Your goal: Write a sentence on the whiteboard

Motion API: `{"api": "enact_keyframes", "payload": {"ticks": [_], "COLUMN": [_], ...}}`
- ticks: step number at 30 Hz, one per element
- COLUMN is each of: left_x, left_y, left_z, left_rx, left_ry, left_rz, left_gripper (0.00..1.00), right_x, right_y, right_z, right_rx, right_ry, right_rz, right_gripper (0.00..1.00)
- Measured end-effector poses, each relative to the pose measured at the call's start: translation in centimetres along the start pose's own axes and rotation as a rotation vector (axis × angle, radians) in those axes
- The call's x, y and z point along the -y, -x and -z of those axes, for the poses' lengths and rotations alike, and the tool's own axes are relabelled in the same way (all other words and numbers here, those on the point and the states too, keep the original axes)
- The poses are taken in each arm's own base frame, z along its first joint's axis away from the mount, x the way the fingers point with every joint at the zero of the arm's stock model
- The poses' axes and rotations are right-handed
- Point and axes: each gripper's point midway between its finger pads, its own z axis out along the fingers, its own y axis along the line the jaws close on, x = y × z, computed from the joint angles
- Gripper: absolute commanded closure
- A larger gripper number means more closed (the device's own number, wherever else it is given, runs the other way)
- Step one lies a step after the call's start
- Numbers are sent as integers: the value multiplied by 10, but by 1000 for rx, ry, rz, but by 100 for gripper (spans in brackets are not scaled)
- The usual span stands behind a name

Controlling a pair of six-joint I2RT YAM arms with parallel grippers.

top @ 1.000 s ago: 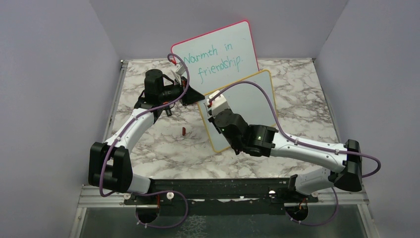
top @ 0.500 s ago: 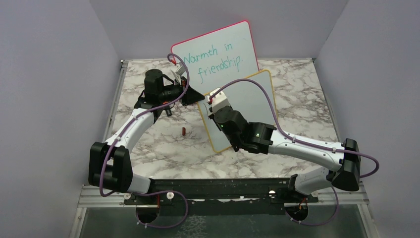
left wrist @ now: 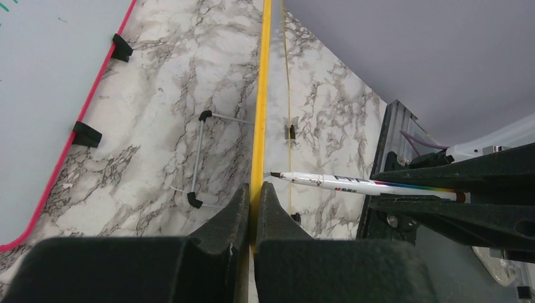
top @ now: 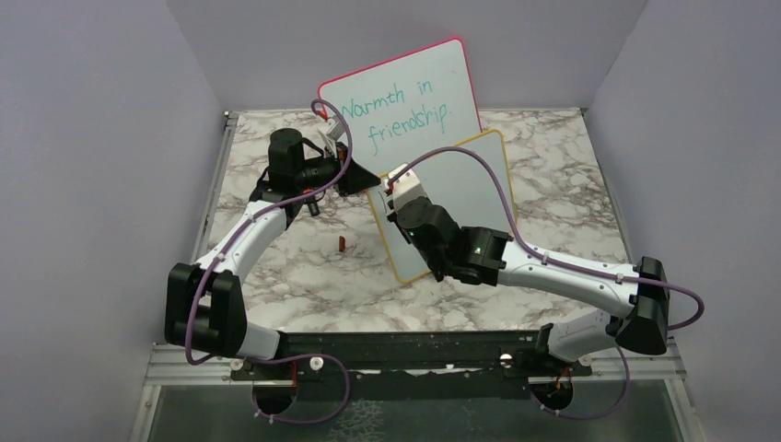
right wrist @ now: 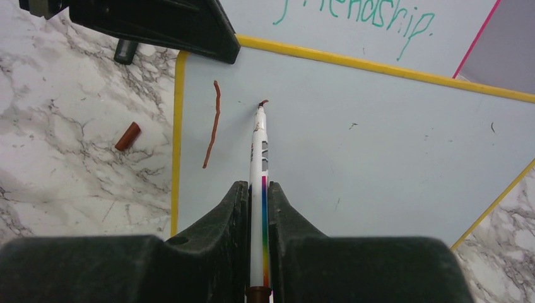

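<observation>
The yellow-framed whiteboard [top: 470,180] stands tilted mid-table. My left gripper [left wrist: 255,186] is shut on its yellow top edge; in the top view this gripper [top: 365,179] sits at the board's upper left corner. My right gripper [right wrist: 257,186] is shut on a white marker [right wrist: 258,148] with a rainbow stripe. The marker's tip touches the board face [right wrist: 366,145], where a tiny hooked mark shows. Of the sentence, only one long reddish-brown stroke [right wrist: 212,126] is visible, just left of the tip. The marker [left wrist: 353,184] also shows in the left wrist view.
A pink-red-framed board [top: 405,101] with teal writing leans behind the whiteboard. A reddish-brown marker cap [top: 343,243] lies on the marble table to the left of the board. A wire stand [left wrist: 200,158] sits behind it. Grey walls close in the table.
My right arm has shifted slightly along the board with the marker. The left arm and the board have not moved.
</observation>
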Motion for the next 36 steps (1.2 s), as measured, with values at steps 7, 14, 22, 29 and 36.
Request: {"api": "enact_keyframes", "payload": {"ticks": [7, 14, 22, 29, 36], "left_x": [-1, -3, -3, -3, -3], "left_y": [0, 0, 0, 0, -1], "left_z": [0, -1, -1, -1, -1], "left_rx": [0, 0, 1, 1, 1], "left_ry": [2, 3, 3, 3, 3], "left_rz": [1, 1, 0, 0, 0], "left_gripper": [100, 100, 100, 100, 100], "right_x": [-6, -10, -19, -23, -25], "right_y": [-7, -16, -21, -25, -25], "right_z": [0, 2, 5, 6, 7], "right_rx": [-24, -60, -88, -106, -108], "right_ry": [28, 58, 110, 136, 146], "right_rz": [8, 17, 18, 23, 20], "right_gripper": [99, 99, 99, 99, 99]}}
